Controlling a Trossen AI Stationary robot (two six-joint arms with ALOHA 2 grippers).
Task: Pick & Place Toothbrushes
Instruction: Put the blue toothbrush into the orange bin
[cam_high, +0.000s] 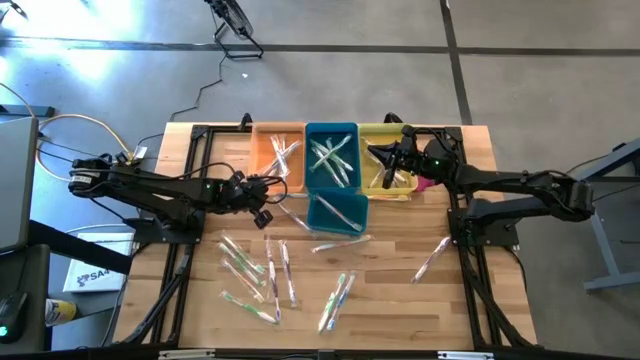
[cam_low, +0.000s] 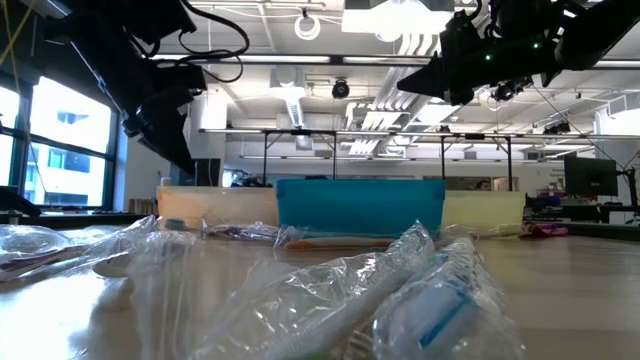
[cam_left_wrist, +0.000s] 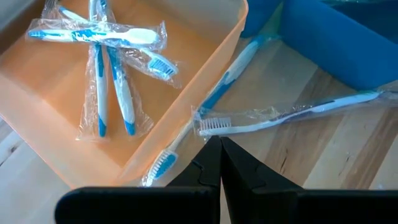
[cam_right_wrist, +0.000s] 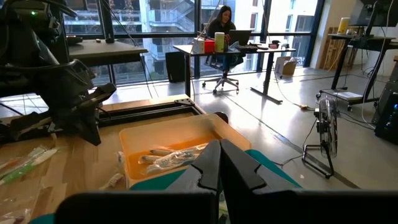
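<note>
**Toothbrushes partly sorted, both grippers closed and empty**

Toothbrushes (cam_high: 255, 270) in clear wrappers lie scattered over the near half of the wooden table (cam_high: 400, 300): you see a loose group at the near left, a pair near the middle (cam_high: 337, 298), and a single one (cam_high: 433, 257) apart at the right. Some are already in the bins at the far side. The orange bin (cam_high: 275, 160) on the left holds several with blue and white handles, the blue bin (cam_high: 332, 155) in the middle holds some too, and the yellow bin (cam_high: 378, 165) on the right has a few. A smaller blue tray (cam_high: 336, 211) stands just near the blue bin, with a toothbrush inside.

Your left gripper (cam_high: 268, 192) is at the near side of the orange bin, and its fingers (cam_left_wrist: 211, 168) are pressed together with nothing between them. Just in front of them, one wrapped toothbrush (cam_left_wrist: 292, 112) lies on the wood and another (cam_left_wrist: 205, 106) lies beside the wall of the orange bin.

Your right gripper (cam_high: 392, 157) hangs over the yellow bin. Its fingers (cam_right_wrist: 214, 165) are also closed and hold nothing. A pink object (cam_high: 426, 183) lies beside the yellow bin on its right.
</note>
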